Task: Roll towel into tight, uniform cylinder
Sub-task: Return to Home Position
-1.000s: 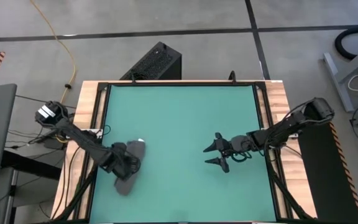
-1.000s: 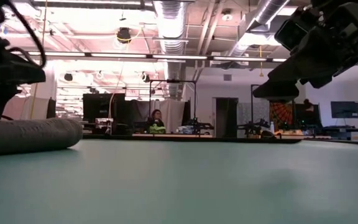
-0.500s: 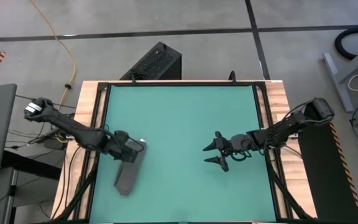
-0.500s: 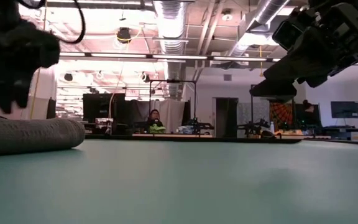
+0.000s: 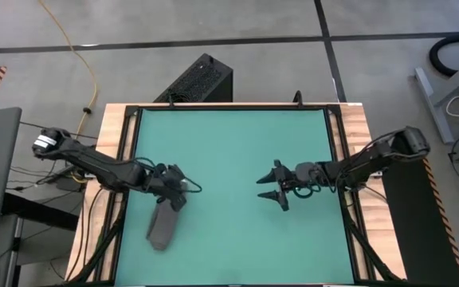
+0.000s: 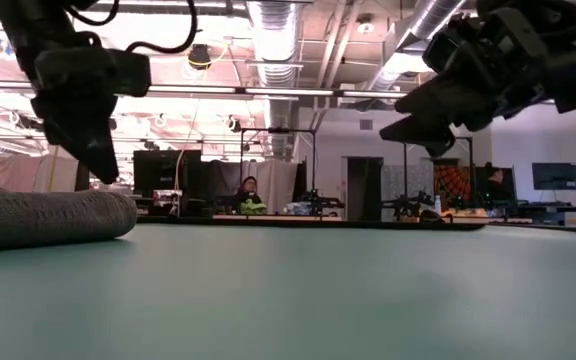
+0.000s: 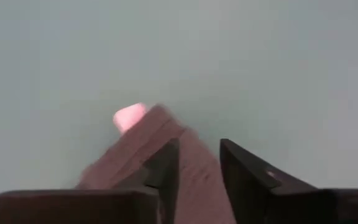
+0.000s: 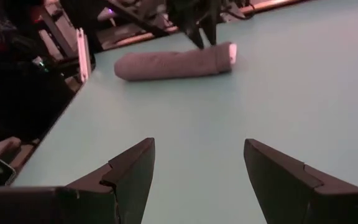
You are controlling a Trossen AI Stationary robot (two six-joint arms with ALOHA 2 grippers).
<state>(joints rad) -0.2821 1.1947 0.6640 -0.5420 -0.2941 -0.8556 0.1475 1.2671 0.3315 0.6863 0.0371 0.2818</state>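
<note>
The dark grey towel lies rolled into a cylinder on the teal table at the near left, its length resting on the surface. It also shows in the low view and the right wrist view. My left gripper hangs over the roll's far end, fingers pointing down and narrowly apart, raised clear of it. A pale tag marks that end. My right gripper is open and empty above the table's right middle.
The teal table is bare between the two grippers and toward its far edge. A black box stands on the floor beyond the far edge. A person sits far back in the room.
My left gripper has risen off the rolled towel and gone a little toward the table's far and right side. The roll stays lying where it was. My right gripper has shifted slightly toward the table's left.
</note>
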